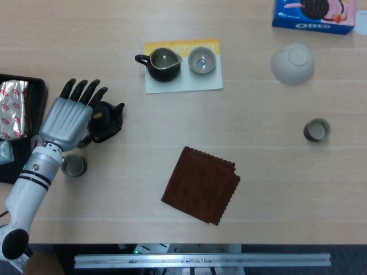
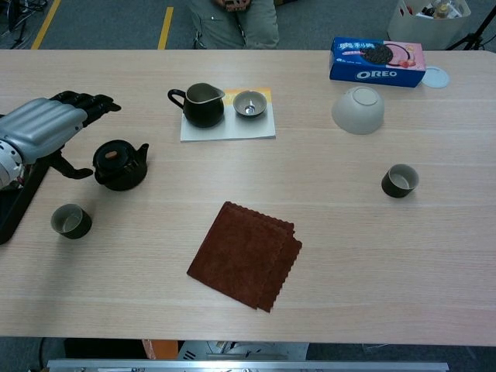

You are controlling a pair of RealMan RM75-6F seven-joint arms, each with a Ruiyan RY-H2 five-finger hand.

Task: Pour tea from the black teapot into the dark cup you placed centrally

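Observation:
The black teapot stands on the table's left side, spout toward the right. My left hand hovers just left of it with fingers stretched out and apart, holding nothing; in the head view it covers the pot's left edge. One dark cup stands near the front left, below the hand. A second dark cup stands far to the right. Neither view shows my right hand.
A brown cloth lies at the table's middle front. A black pitcher and small bowl rest on a card. An upturned white bowl, an Oreo box and a black tray with snack packets are also here.

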